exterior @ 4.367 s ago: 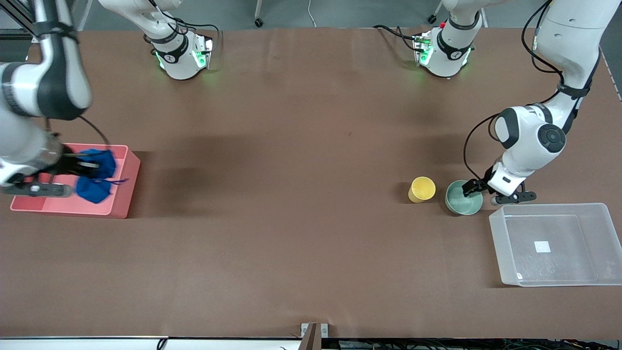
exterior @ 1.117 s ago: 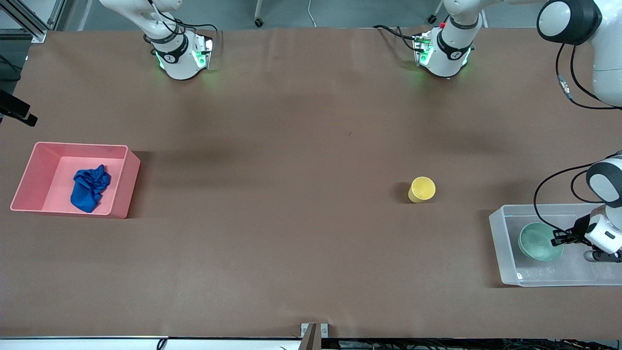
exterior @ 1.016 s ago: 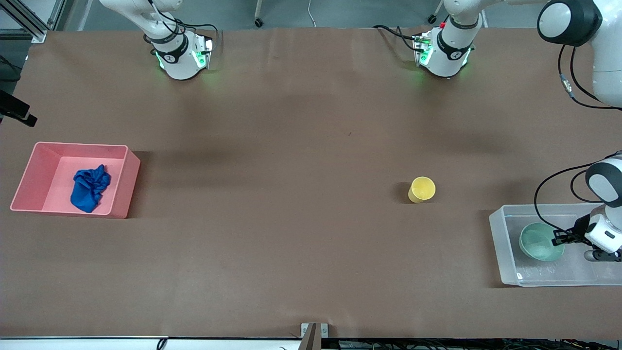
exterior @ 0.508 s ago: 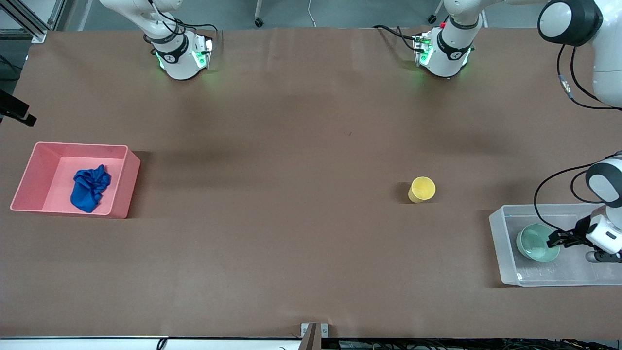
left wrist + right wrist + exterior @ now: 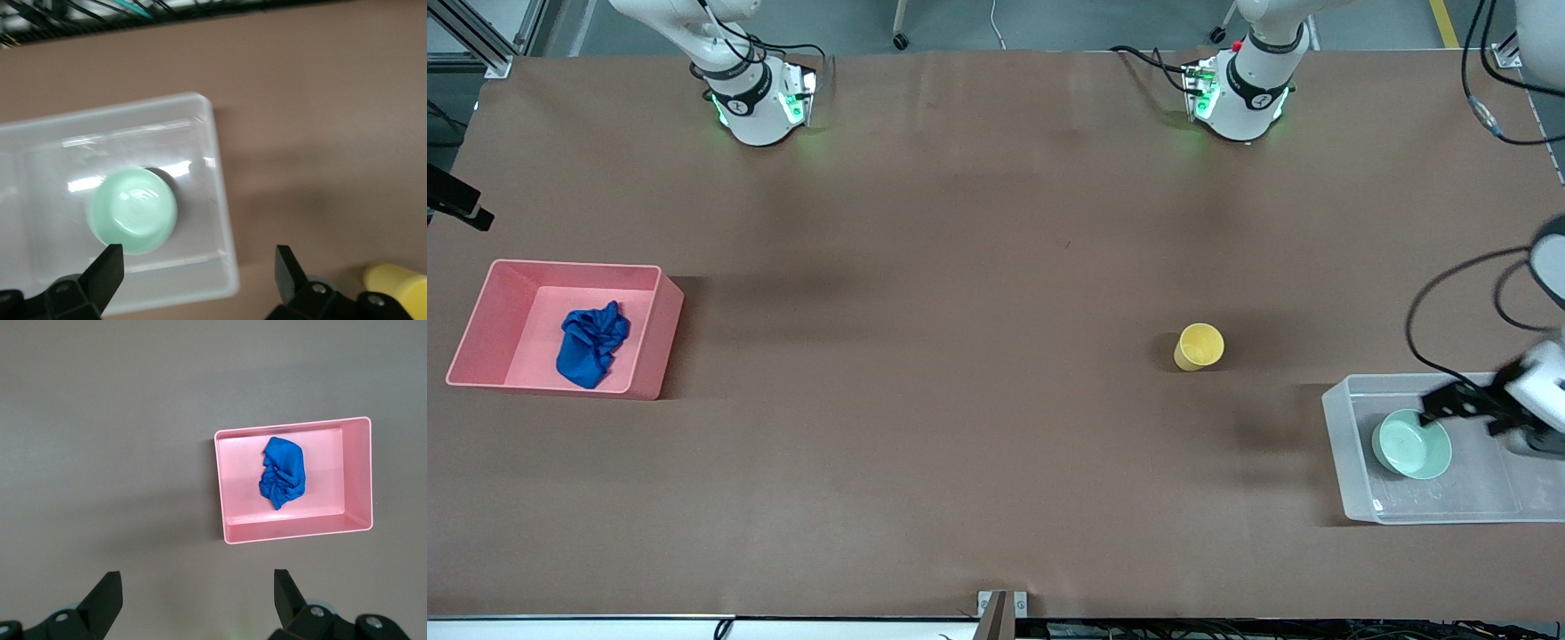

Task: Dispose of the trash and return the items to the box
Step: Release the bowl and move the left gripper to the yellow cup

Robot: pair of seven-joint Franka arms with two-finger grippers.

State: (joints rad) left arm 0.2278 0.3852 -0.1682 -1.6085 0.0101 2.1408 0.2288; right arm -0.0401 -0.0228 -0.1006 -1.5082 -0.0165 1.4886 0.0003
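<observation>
Over the box (image 5: pixel 220 200) the left gripper (image 5: pixel 197 270) gapes above the bowl (image 5: pixel 133 211); right gripper (image 5: pixel 197 592) wide.

A pink rectangular bin (image 5: pixel 660 331) sits on the brown bench (image 5: pixel 960 356) at the right arm's end; a small metal bracket (image 5: pixel 1002 607) marks the bench's near edge.
</observation>
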